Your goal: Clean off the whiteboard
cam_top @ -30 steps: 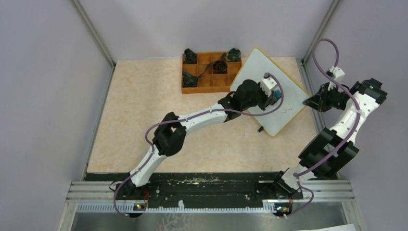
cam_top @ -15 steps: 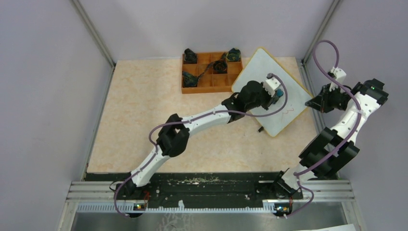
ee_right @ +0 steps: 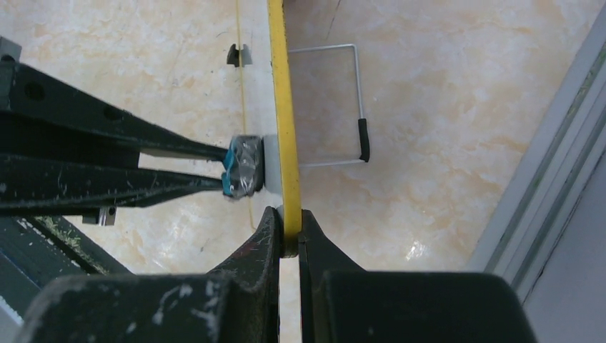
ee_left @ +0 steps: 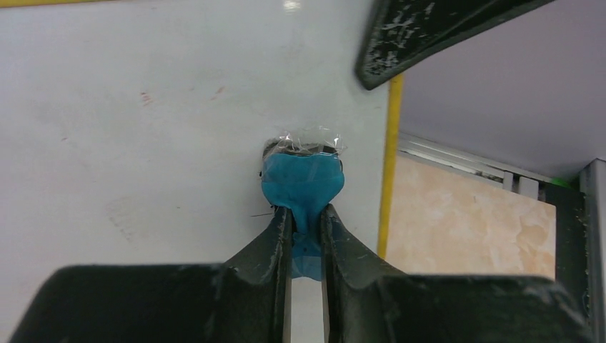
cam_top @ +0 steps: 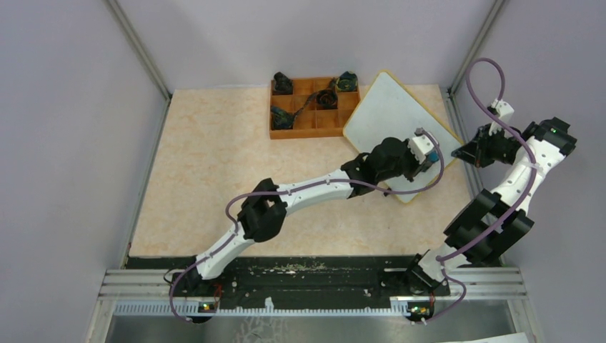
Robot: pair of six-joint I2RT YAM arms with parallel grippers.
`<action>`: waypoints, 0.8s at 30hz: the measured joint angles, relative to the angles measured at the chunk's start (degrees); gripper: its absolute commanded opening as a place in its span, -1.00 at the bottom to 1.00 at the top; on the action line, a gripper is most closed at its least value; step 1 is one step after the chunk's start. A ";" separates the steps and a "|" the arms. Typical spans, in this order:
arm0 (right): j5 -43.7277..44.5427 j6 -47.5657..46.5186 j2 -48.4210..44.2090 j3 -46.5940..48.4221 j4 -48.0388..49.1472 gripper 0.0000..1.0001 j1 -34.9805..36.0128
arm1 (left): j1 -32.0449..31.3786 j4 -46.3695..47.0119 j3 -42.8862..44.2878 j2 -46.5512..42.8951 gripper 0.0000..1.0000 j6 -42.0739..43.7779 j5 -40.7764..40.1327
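Our left gripper pinches the eraser on the whiteboard; right gripper clamps its frame. Mid-wipe, we next sweep faint specks.

The left half of the surface is lying open, giving a hand wide room from the near edge to the back wall. At the far edge the orange compartment tray is blocking the middle, sitting just beside the whiteboard, which is leaning tilted across the far right corner. The left arm is stretching diagonally over the middle, barring the way to the board's near edge. Along the board's right edge the left hand, pinching a blue eraser, and the right hand, clamping the yellow frame, are crowding close together. Behind the board a wire stand is taking up the gap, and the right wall is hemming in the right arm.
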 measured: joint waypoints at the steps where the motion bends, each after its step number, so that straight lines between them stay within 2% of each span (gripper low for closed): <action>1: -0.26 -0.02 -0.02 0.00 -0.17 -1.00 0.02 | -0.33 0.00 0.00 0.00 -0.99 0.02 0.17; 8: -0.61 -0.13 -0.02 0.00 -0.26 -1.00 0.11 | -1.27 2.01 -1.33 0.24 -1.00 0.42 0.37; 18: -0.11 -0.11 -0.02 0.00 0.09 -1.00 0.11 | -1.36 12.20 -13.70 -2.23 -1.00 -0.61 0.76; 24: -0.15 -0.13 -0.02 -0.02 0.07 -1.00 0.11 | -1.57 13.79 -16.31 -2.71 -1.00 -0.63 0.50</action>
